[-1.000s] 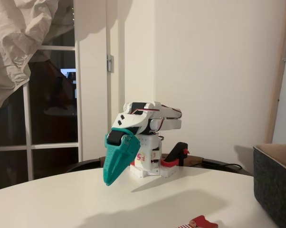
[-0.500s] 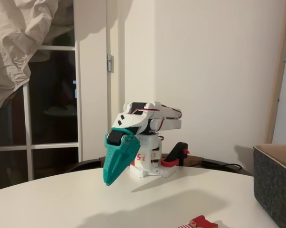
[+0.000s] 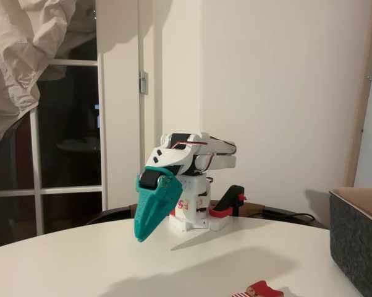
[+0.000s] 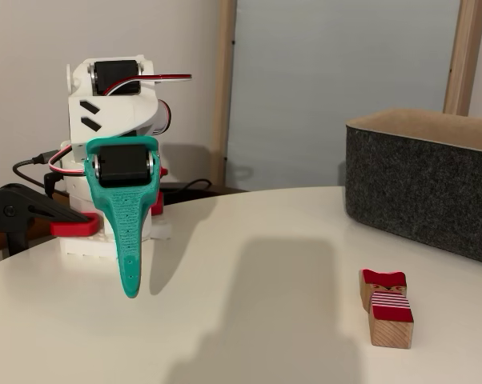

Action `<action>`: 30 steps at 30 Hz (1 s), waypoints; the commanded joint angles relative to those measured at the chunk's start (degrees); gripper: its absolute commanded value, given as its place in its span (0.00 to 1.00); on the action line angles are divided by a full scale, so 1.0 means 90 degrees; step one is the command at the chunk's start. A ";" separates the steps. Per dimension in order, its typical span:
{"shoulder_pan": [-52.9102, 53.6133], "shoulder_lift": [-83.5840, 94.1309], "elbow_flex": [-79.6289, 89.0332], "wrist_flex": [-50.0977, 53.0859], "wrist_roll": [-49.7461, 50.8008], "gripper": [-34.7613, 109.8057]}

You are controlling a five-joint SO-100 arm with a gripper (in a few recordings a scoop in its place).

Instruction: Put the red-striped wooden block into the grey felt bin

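Broadly, the white tabletop [image 4: 249, 264] carries everything; the grey felt bin [image 4: 421, 180] stands well to the right of the claw [image 4: 130, 290] in both fixed views. Teal and pressed closed on nothing, the claw points down just above the tabletop. Between claw and bin, nearer the camera, the red-striped wooden block [image 4: 387, 306] lies flat.
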State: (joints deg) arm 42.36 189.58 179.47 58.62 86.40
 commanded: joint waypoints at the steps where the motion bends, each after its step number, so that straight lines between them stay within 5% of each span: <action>1: 0.0078 0.0234 0.0078 0.0098 0.0020 0.25; 17: 0.0127 0.0146 -0.0420 -0.0879 0.0000 0.27; 30: 0.0010 -0.2266 -0.3623 -0.0996 0.1426 0.27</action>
State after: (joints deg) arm 42.45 174.73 154.25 50.36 95.45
